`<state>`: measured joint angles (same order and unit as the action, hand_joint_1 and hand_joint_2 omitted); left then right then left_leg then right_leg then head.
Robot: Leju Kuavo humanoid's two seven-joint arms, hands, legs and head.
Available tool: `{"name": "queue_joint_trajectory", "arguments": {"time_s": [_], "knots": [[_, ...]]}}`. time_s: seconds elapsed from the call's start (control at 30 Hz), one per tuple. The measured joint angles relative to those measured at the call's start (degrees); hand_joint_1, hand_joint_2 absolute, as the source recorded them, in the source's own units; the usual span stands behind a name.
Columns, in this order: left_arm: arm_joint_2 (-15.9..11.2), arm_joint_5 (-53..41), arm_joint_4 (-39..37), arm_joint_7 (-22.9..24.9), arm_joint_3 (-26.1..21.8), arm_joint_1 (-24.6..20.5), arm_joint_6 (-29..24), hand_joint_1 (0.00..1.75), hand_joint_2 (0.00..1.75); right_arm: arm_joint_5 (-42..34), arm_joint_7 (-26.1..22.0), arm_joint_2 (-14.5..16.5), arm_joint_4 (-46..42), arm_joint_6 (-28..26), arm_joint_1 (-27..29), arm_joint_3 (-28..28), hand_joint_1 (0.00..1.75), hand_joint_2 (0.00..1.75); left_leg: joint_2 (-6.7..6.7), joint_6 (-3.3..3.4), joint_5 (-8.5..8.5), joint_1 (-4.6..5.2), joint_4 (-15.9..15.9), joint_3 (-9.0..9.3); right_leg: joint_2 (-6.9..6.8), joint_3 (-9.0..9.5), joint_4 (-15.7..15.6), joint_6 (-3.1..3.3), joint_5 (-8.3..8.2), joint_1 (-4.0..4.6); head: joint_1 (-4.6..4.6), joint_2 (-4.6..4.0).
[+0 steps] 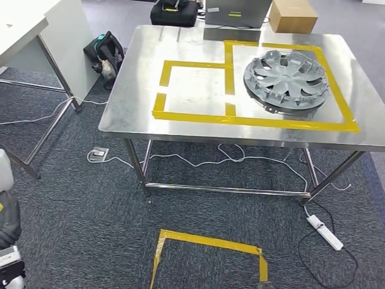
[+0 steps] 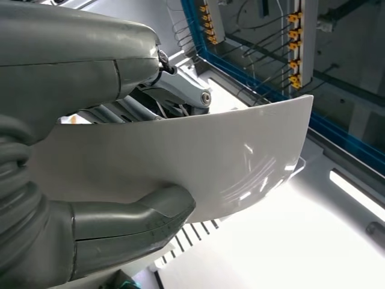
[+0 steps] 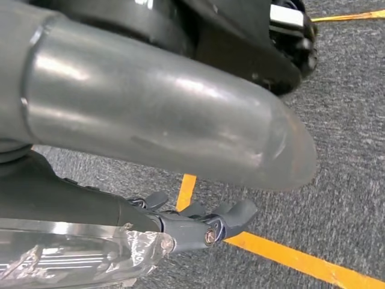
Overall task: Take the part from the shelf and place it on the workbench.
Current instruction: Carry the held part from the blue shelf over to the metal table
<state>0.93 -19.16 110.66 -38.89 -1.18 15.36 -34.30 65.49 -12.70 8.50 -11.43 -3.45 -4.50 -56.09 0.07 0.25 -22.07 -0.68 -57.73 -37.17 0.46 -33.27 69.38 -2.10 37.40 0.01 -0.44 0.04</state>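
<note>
Fingers (image 2: pixel 136 111) and thumb (image 2: pixel 136 226) of the left hand (image 2: pixel 91 150) clamp a white curved part (image 2: pixel 218 156) from both faces, holding it off to the robot's left and well apart from the bench (image 1: pixel 136 78); the right hand (image 3: pixel 200 226) hangs over the carpet (image 3: pixel 340 180) with fingers extended and grasping nothing. On the bench, a hubcap (image 1: pixel 286 81) lies in the larger taped box (image 1: pixel 295 125), leaving the smaller box (image 1: pixel 200 90) free. Judged from this, the carry goes best with the grip kept firm and the part level, approaching the bench squarely, lowering over the free box, and letting go only once the part rests on the steel.
</note>
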Motion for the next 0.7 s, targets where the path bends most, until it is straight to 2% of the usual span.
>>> {"name": "queue_joint_trajectory", "arguments": {"time_s": [0.07, 0.1, 0.17, 0.23, 0.27, 0.33, 0.4, 0.6, 0.7], "knots": [[0.0, -0.3, -0.2, 0.0, 0.3, -0.6, 0.5, 1.75, 1.75, -0.8, 0.3, -0.2, 0.0, 0.2, 0.1, -0.3, 0.00, 0.00, -0.18, -0.05, 0.01, 0.38, -0.1, 0.20, 0.01, 2.86, -7.8, 1.09, -4.50, 0.56, -0.05, 0.00], [-0.1, -0.4, -0.2, 0.0, 0.4, -1.0, 0.8, 1.75, 1.75, -1.2, 0.5, -0.2, 0.0, 0.4, 0.1, -0.4, 0.00, 0.00, -0.27, -0.14, -0.03, 0.49, -0.2, 0.26, 0.03, 3.72, -10.3, 1.21, -5.91, 0.74, -0.04, 0.00], [-0.2, -0.6, -0.6, 0.1, 0.8, -2.0, 1.2, 1.75, 1.75, -2.3, 0.8, -0.1, 0.0, 1.2, 0.3, -0.9, 0.00, 0.00, -0.39, 0.27, -0.34, 0.67, -0.3, 0.34, 0.10, 3.95, -11.6, 0.51, -7.27, 0.83, -0.08, 0.00], [-0.3, -0.5, -1.5, 0.2, 1.3, -3.8, 1.4, 1.75, 1.75, -4.1, 0.9, 0.1, 0.0, 1.7, 0.5, -1.8, 0.00, 0.00, -0.42, 0.61, -0.16, 0.64, 0.0, 0.43, 0.14, 3.86, -11.7, 0.13, -7.77, 0.88, -0.11, 0.00], [-0.4, -0.3, -2.2, 0.3, 1.6, -4.8, 1.5, 1.75, 1.75, -5.1, 1.0, 0.1, 0.0, 1.7, 0.5, -2.4, 0.00, 0.00, -0.42, 0.44, 0.25, 0.62, 0.2, 0.49, 0.13, 3.82, -11.7, 0.39, -7.81, 0.91, -0.14, 0.00], [-0.6, 0.3, -3.5, 0.3, 2.1, -6.8, 1.5, 1.75, 1.75, -6.5, 1.7, 0.1, 0.0, 1.6, 0.6, -3.7, 0.00, 0.00, -0.42, -0.10, 0.62, 0.61, 0.6, 0.57, 0.14, 3.73, -11.7, 0.52, -7.88, 0.92, -0.14, 0.00], [-0.8, 0.9, -4.4, 0.1, 2.6, -8.1, 1.2, 1.75, 1.75, -6.9, 2.5, 0.1, 0.0, 1.5, 0.7, -4.7, 0.00, 0.00, -0.41, -0.31, 0.76, 0.62, 0.7, 0.59, 0.16, 3.68, -11.6, 0.59, -7.91, 0.92, -0.14, 0.00], [-1.4, 2.6, -4.9, -0.9, 3.2, -8.0, 0.2, 1.75, 1.75, -6.2, 2.9, -0.4, 0.0, 1.8, 0.9, -6.0, 0.00, 0.00, -0.39, -0.60, 0.62, 0.62, 0.8, 0.57, 0.21, 3.65, -11.6, 0.85, -7.74, 0.92, -0.13, 0.00], [-1.6, 3.0, -4.9, -1.0, 3.2, -7.7, 0.4, 1.75, 1.75, -5.7, 1.0, -0.7, 0.0, 1.8, 0.8, -6.2, 0.00, 0.00, -0.39, -0.68, 0.52, 0.63, 0.8, 0.54, 0.19, 3.66, -11.7, 0.93, -7.67, 0.90, -0.13, 0.00]]}}
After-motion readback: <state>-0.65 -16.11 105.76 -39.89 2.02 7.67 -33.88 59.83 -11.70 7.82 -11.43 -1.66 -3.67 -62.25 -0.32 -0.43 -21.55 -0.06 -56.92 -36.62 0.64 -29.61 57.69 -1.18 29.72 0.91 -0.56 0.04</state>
